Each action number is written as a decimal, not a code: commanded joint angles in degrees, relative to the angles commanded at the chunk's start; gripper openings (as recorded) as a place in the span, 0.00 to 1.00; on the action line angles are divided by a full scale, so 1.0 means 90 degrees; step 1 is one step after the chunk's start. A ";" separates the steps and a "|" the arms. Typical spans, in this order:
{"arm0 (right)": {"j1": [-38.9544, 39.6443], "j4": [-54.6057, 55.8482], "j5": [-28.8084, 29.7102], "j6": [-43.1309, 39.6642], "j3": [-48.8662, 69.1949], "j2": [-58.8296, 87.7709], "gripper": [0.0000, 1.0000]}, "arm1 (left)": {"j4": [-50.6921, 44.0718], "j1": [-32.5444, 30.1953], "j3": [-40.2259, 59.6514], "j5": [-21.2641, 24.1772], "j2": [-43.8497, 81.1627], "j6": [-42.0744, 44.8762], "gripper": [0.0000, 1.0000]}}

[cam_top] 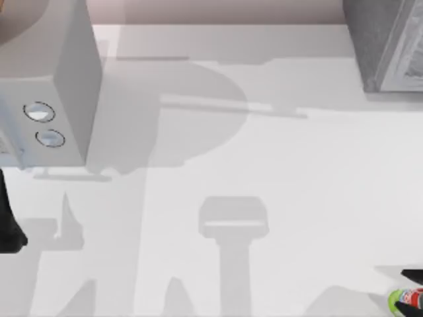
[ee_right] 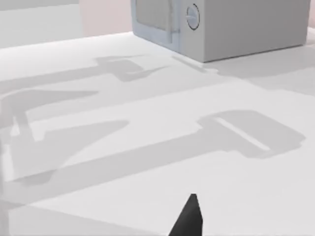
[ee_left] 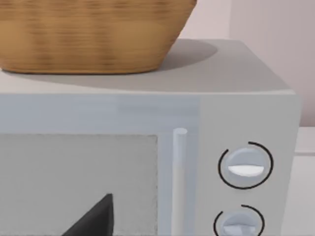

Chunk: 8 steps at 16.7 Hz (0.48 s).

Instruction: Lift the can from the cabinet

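Note:
The can (cam_top: 402, 300), red and white with a green patch, is at the bottom right corner of the top view, cut off by the edge. My right gripper (cam_top: 412, 285) is a dark shape touching or overlapping the can; whether it holds the can cannot be made out. A black tip of it (ee_right: 189, 219) rises over bare white table in the right wrist view. The grey cabinet (cam_top: 383, 46) stands at the far right corner. My left gripper (ee_left: 93, 219) hangs in front of the microwave door, and its arm (cam_top: 10, 218) is at the left edge.
A grey microwave (cam_top: 46, 86) with two round knobs (cam_top: 39, 112) fills the far left, with a wicker basket (ee_left: 88, 34) on top of it. The white table (cam_top: 264, 165) spreads between the microwave and the cabinet, crossed by the arms' shadows.

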 joint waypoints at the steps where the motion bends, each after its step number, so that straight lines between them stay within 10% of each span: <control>1: 0.0000 0.0000 0.0000 0.0000 0.0000 0.0000 0.75 | 0.0000 0.0000 0.0000 0.0000 0.0000 0.0000 1.00; 4: 0.0000 0.0000 0.0000 0.0000 0.0000 0.0000 0.98 | 0.0000 0.0000 0.0000 0.0000 0.0000 0.0000 1.00; 8: 0.0000 0.0000 0.0000 0.0000 0.0000 0.0000 1.00 | 0.0000 0.0000 0.0000 0.0000 0.0000 0.0000 1.00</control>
